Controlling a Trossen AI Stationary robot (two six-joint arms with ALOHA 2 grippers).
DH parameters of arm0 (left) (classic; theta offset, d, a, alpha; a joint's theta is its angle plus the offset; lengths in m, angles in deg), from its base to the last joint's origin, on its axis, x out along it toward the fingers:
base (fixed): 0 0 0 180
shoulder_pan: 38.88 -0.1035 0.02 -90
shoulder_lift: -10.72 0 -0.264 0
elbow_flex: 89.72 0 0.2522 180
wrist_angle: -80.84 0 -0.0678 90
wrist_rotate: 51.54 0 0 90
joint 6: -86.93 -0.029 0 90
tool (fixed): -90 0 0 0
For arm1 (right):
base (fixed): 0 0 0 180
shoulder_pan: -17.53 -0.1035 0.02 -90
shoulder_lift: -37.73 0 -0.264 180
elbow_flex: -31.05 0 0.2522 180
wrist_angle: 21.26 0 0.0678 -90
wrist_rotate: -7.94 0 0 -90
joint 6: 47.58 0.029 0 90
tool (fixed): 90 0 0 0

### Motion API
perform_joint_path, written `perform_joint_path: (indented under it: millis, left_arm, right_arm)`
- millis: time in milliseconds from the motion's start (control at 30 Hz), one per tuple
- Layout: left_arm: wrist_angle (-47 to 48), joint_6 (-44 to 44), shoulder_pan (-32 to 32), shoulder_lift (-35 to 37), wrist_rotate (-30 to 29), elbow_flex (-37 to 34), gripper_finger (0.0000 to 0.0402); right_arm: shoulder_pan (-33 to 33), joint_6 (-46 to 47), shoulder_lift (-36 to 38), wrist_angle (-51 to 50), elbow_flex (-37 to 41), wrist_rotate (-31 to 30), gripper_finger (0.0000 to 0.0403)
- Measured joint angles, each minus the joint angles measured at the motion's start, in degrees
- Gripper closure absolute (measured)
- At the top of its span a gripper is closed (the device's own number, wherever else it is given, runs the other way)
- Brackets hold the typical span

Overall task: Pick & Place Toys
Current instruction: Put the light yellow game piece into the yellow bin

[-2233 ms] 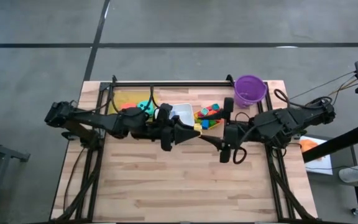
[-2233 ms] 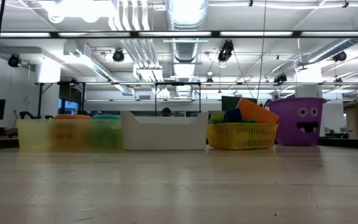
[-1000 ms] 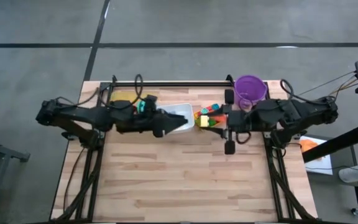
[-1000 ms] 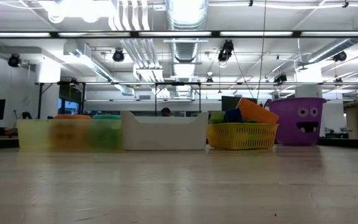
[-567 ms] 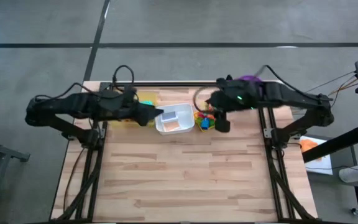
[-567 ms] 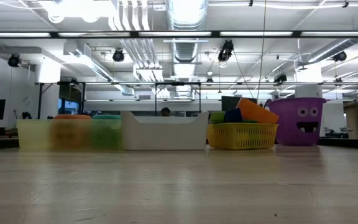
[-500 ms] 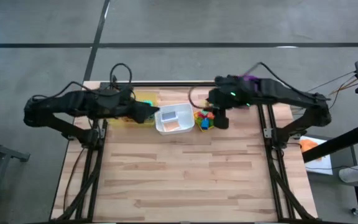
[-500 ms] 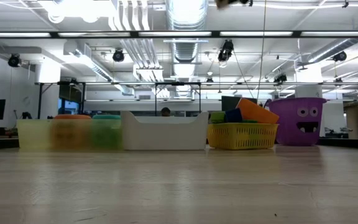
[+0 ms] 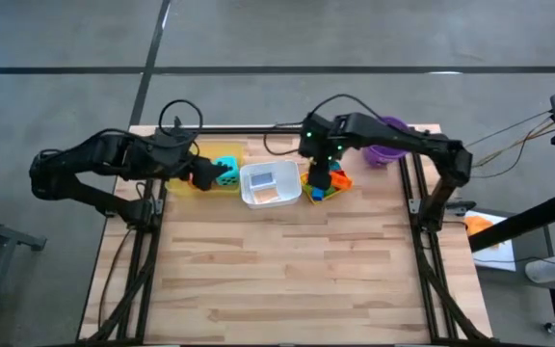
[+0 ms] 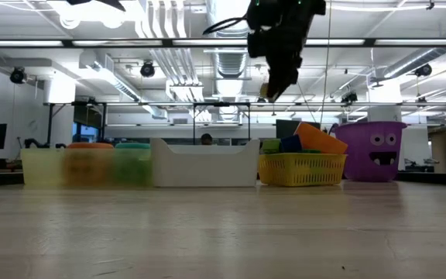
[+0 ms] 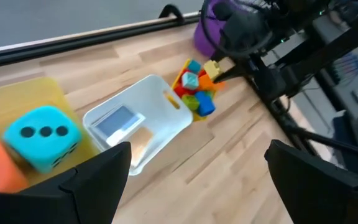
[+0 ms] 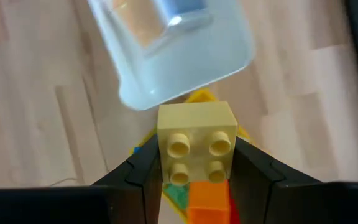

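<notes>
The right wrist view shows the right end effector (image 12: 196, 177) closed on a yellow block (image 12: 197, 146), above the yellow basket. In the high view this block is hidden; the yellow basket (image 9: 318, 192) stands at the desk's far edge. The left end effector (image 11: 194, 180) is open over the teal die (image 11: 42, 135).

The right tool (image 12: 197, 163) pinches a pale yellow four-stud block (image 12: 197, 143) between its dark fingers (image 12: 143, 171). Beyond it, a white tray (image 12: 185, 59) sits on the wooden counter (image 12: 36, 106), and an orange block (image 12: 208, 202) shows just beneath the yellow one.
</notes>
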Motion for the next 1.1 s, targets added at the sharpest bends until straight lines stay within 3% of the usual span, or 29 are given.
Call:
perform_joint_path:
  millis: [167, 533, 700, 1100]
  left_arm:
    - [1.6, 0.0, 0.0, 0.0, 0.2, 0.0, 0.0035]
    - [1.6, -1.0, 0.0, 0.0, 0.2, -0.1, 0.0035]
    - [1.6, -1.0, 0.0, 0.0, 0.2, -0.1, 0.0035]
    - [1.5, -0.2, 0.0, 0.0, 0.2, -0.1, 0.0035]
  right_arm:
    - [0.1, -2.6, -2.2, -0.2, 1.7, 0.7, 0.0271]
    - [0.8, -18.5, -1.9, -0.5, 9.6, 0.1, 0.0271]
    - [-0.1, -20.5, -1.8, -0.1, 9.5, -2.5, 0.0271]
    - [-1.0, -23.0, -1.7, 0.6, 8.4, -0.8, 0.0271]
